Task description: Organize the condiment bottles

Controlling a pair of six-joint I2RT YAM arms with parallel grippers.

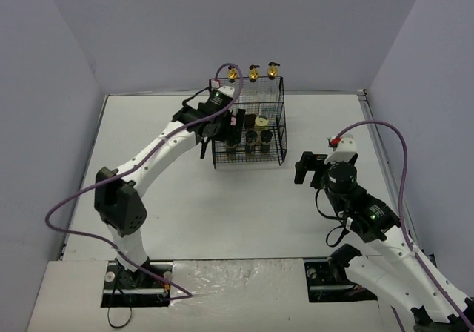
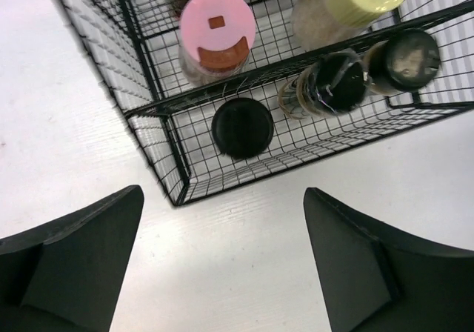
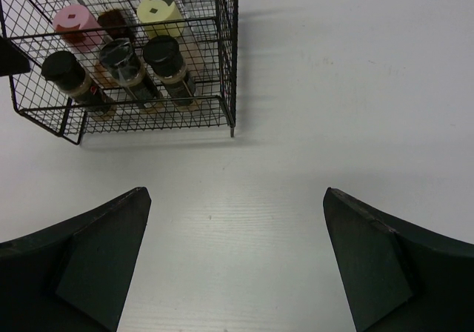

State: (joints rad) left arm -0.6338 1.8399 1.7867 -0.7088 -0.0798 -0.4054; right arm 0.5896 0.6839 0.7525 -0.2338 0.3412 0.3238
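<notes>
Spread wide, my left gripper [image 2: 222, 198] hung empty just beside the wire rack [image 2: 152, 110], near one black-capped jar [image 2: 242, 128]; my right gripper [image 3: 237, 196] gaped too, well apart.

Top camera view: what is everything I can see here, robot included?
wire rack: one, black, on the table toward the back.
tall glass bottles: three, clear with gold spouts, rack's back row.
squat jars: two, pink cap and cream-yellow cap, middle row.
brown-capped jar: one, dark, between those two, partly hidden.
small jars: three, dark with black caps, front row.
table: one, white, between pale walls.
cables: two, purple, one along each arm.
left gripper: one, black, open, empty, by the rack's left side.
right gripper: one, black, open, empty, over bare table right of the rack.
</notes>
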